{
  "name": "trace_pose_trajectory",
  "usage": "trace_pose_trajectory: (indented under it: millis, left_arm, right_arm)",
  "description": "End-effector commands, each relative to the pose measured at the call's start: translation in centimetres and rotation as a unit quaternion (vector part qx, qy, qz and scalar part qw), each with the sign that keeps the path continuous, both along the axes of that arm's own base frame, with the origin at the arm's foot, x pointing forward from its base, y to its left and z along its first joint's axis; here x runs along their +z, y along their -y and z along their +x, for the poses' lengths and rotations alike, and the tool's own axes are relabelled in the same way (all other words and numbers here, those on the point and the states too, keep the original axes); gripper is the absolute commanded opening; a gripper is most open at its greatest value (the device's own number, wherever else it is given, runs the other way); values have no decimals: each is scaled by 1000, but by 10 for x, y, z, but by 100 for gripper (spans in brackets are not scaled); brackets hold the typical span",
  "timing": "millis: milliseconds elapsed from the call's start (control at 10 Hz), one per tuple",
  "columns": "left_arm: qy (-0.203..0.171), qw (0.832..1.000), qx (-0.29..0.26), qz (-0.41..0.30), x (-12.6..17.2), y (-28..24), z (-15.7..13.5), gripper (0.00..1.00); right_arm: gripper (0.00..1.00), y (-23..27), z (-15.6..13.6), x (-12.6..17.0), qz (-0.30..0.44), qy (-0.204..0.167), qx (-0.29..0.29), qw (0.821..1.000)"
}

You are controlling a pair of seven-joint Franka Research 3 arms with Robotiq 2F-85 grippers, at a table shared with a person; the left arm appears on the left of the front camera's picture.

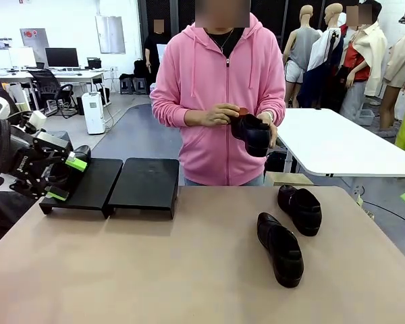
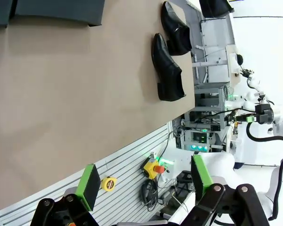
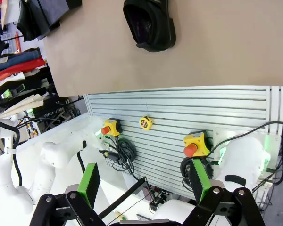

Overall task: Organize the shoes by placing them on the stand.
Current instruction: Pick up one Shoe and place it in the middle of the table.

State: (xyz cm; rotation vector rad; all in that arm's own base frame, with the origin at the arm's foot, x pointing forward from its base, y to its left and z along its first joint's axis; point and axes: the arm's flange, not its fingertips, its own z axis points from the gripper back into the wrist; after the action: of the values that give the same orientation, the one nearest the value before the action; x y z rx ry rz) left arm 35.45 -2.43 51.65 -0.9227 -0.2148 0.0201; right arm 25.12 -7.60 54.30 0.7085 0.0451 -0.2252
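The left jaws stand apart high over the robot-side edge of the table, well apart from the shoes. I count 4 shoes: a near shoe [image 1: 281, 248] and a far shoe [image 1: 301, 210] on the table [image 1: 155, 270] at the right, a 3rd shoe [image 1: 251, 133] in the person's hands [image 1: 216, 116], and a 4th on the left tray of the 2-tray stand. The right jaws gape too, with 1 shoe well ahead of them.

The front camera sits at the robot's side of the table [image 1: 121, 270] and looks down at a slant across it toward the person [image 1: 219, 101] at the far edge. The 2 wrist cameras, rolled sideways, look over the table's robot-side edge from a little way off. All 3 views share the tabletop and shoes [image 1: 280, 250].
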Motion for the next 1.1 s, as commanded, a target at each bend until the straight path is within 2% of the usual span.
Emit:
trace_pose_trajectory:
  millis: [0, 200, 300, 400, 500, 600, 700, 800, 900, 1000]
  left_arm:
    - [-7, 1000, -3, 6, 2, -1, -2, 100]
    - [-7, 1000, -3, 6, 2, -1, -2, 100]
    - [-7, 1000, -3, 6, 2, -1, -2, 100]
    - [-7, 1000, -3, 6, 2, -1, -2, 100]
    - [-7, 1000, -3, 6, 2, -1, -2, 100]
    - [-7, 1000, -3, 6, 2, -1, -2, 100]
    - [-7, 1000, -3, 6, 2, -1, -2, 100]
    - [-7, 1000, -3, 6, 2, -1, -2, 100]
    - [-7, 1000, -3, 6, 2, -1, -2, 100]
    - [-7, 1000, -3, 6, 2, -1, -2, 100]
  right_arm:
    - [100, 1, 2, 4, 15, 11, 8, 1000]
    - [100, 1, 2, 4, 15, 11, 8, 1000]
    - [100, 0, 0, 0, 0, 0, 0, 1000]
    - [100, -13, 21, 11, -51, 29, -1, 998]
    - [100, -36, 54, 18, -119, 34, 4, 992]
    - [100, -69, 87, 13, -168, 42, 45, 984]
    - [100, -93, 119, 4, -234, 17, 67, 970]
    - [100, -113, 132, -7, -270, 12, 89, 959]
    - [100, -131, 136, -19, -320, 5, 78, 944]
    - [100, -141, 135, -22, -302, 18, 120, 946]
